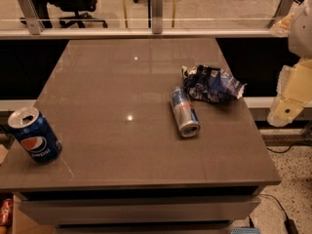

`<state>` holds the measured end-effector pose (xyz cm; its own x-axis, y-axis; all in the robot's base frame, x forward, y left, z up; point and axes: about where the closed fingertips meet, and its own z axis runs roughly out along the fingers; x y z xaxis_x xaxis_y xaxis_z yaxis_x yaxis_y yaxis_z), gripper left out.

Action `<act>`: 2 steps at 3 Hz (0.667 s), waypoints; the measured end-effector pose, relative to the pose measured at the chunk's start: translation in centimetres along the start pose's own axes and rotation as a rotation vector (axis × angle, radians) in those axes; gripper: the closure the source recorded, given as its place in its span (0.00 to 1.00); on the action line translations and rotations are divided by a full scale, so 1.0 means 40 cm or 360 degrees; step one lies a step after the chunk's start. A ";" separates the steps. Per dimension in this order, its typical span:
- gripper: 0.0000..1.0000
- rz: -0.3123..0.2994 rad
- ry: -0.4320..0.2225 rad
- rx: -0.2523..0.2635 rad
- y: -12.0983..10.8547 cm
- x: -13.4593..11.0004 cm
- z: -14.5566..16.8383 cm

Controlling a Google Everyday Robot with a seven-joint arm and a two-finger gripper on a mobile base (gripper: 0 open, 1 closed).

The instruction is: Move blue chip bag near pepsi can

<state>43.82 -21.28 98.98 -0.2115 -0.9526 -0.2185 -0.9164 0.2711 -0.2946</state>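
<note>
The pepsi can (34,135) is standing far to the left of the energy drink can (185,111), well apart from it, near the front-left corner of the table (122,72), its opened silver top showing. The energy drink can, slim and silver-blue, is lying on its side, one end pointing toward the front edge. The blue chip bag (212,83) is lying crumpled just behind and to the right of the energy drink can, close to its far end. The gripper (288,99) is hanging farther right of the energy drink can, beyond the table's right edge; it is open.
</note>
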 end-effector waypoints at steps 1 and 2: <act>0.00 -0.0012 -0.0028 0.0015 -0.008 -0.012 -0.006; 0.00 -0.0084 -0.0051 0.0001 -0.028 -0.036 0.011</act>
<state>45.30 -20.17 99.21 -0.1518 -0.9607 -0.2323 -0.9258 0.2205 -0.3070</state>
